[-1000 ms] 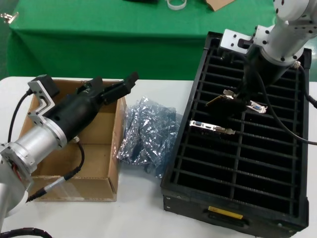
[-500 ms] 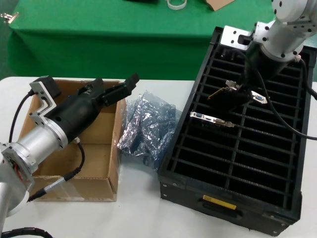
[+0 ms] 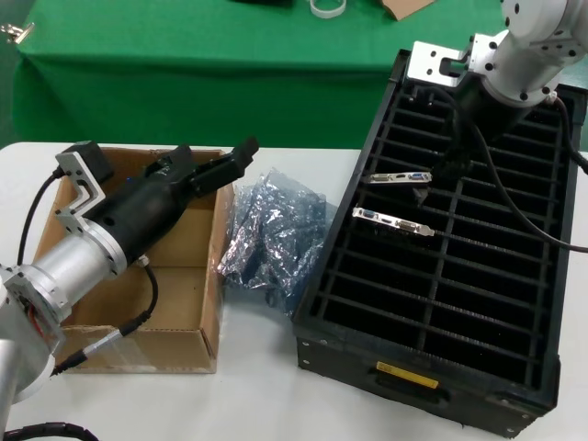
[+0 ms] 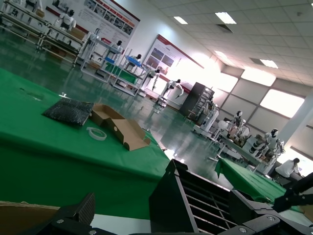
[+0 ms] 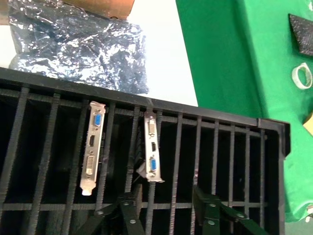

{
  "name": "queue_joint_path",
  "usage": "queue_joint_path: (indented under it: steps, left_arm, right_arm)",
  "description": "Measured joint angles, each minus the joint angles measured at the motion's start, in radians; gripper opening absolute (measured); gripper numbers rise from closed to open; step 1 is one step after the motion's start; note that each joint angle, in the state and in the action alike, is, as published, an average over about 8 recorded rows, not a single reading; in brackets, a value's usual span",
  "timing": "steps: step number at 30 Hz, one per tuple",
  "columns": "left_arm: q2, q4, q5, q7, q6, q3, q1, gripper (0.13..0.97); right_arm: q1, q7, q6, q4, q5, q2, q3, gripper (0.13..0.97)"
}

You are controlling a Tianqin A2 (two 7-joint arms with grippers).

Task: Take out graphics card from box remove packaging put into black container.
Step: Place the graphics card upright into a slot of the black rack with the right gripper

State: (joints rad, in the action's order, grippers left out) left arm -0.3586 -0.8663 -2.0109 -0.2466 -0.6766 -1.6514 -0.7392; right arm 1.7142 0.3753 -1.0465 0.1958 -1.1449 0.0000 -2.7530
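The graphics card (image 3: pixel 397 176) stands in a slot of the black container (image 3: pixel 340 363), only its silver bracket (image 5: pixel 152 147) with blue and white ports showing. My right gripper (image 3: pixel 441 184) hovers just beside it over the slots, open (image 5: pixel 166 208), holding nothing. A like card (image 3: pixel 393 221) sits two slots nearer me, and its bracket (image 5: pixel 93 147) shows in the right wrist view too. The crumpled grey-blue packaging (image 3: pixel 276 234) lies on the table between the box (image 3: pixel 213 276) and the container. My left gripper (image 3: pixel 237 163) hangs open over the box's far right corner, empty.
A green-draped table (image 3: pixel 211 64) stands behind the white one, carrying a tape roll (image 3: pixel 328 7) and cardboard scraps. A yellow label (image 3: pixel 404 374) marks the container's near end. The box's floor is bare. The left wrist view sees the container's corner (image 4: pixel 195 205) between the fingers.
The right gripper has let go of the card; it went from tilted above the slots to seated with its bracket level. The container shifted slightly a second ago. The left arm has not moved.
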Motion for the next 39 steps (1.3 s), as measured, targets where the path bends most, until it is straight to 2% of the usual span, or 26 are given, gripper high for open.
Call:
queue_joint_path:
  steps: [7, 8, 16, 29, 39]
  left_arm:
    - [0.001, 0.006, 0.000, 0.005, 0.001, 0.004, -0.002, 0.966]
    - [0.001, 0.008, 0.000, 0.006, 0.001, 0.004, -0.003, 0.966]
    - [-0.001, 0.014, 0.000, 0.015, -0.006, 0.007, -0.008, 0.966]
    - [-0.005, 0.025, 0.002, 0.028, -0.022, 0.008, -0.014, 0.966]
    - [-0.011, 0.048, 0.001, 0.055, -0.036, 0.016, -0.022, 0.966]
  right_arm:
    - [-0.004, -0.006, 0.024, 0.000, 0.007, 0.000, 0.000, 0.471]
    - [-0.004, -0.006, 0.026, -0.001, 0.007, 0.000, 0.000, 0.471]
    - [-0.004, 0.001, 0.054, -0.012, -0.005, 0.000, 0.000, 0.661]
    - [-0.028, -0.007, 0.139, -0.044, -0.080, 0.000, 0.000, 0.622]
    - [-0.059, -0.018, 0.183, -0.076, -0.131, 0.000, 0.000, 0.495]
